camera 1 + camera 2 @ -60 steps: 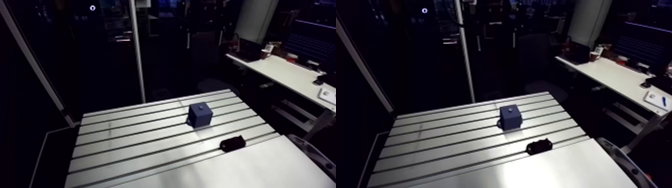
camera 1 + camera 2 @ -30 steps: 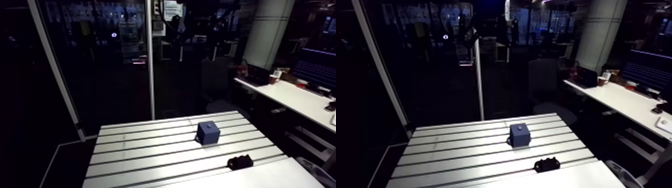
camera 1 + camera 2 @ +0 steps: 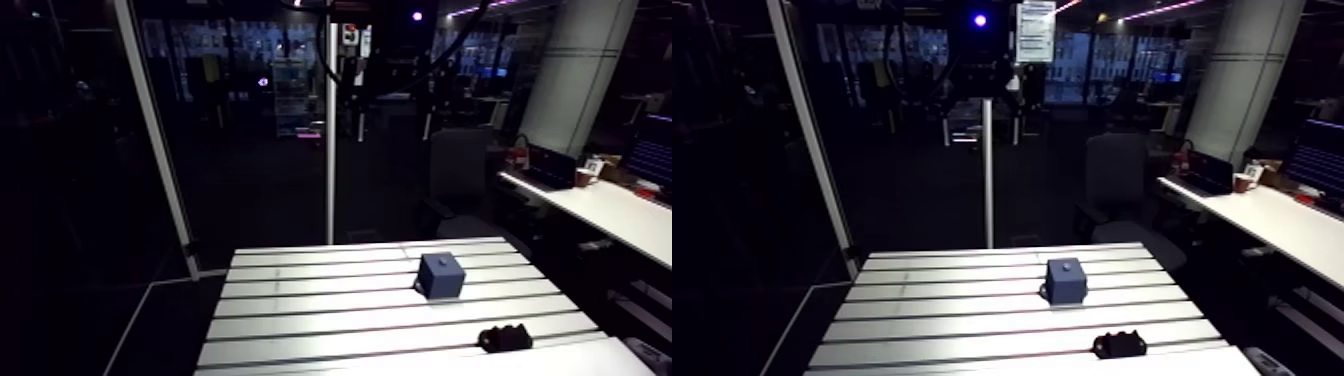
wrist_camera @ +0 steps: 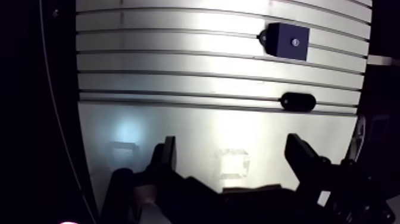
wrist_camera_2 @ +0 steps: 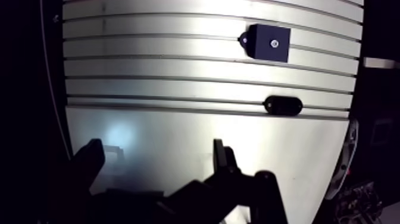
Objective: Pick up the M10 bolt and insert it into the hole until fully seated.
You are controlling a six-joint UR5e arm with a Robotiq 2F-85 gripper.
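A dark blue block [image 4: 287, 40] stands on the slotted table [image 3: 320, 300], with a small pale round spot on its top face. Closer to the gripper than the block, a small black oblong piece [image 4: 297, 102] lies at the edge of the slots; it also shows in the arm view [image 3: 504, 339], in front of the blue block [image 3: 440, 275]. I cannot make out a bolt as such. In the wrist view my gripper [image 4: 232, 146] hangs high over a smooth plate, open, with nothing between its fingers [image 4: 168, 150]. Both objects lie well ahead of it.
A smooth aluminium plate [image 4: 178, 128] covers the table's near part under the gripper. A slim upright post [image 3: 330, 140] stands behind the table's far edge. Dark drop-offs border the table on both sides.
The whole arm view has shifted, so the camera has moved with the arm. The blue block and the black piece keep their places on the table.
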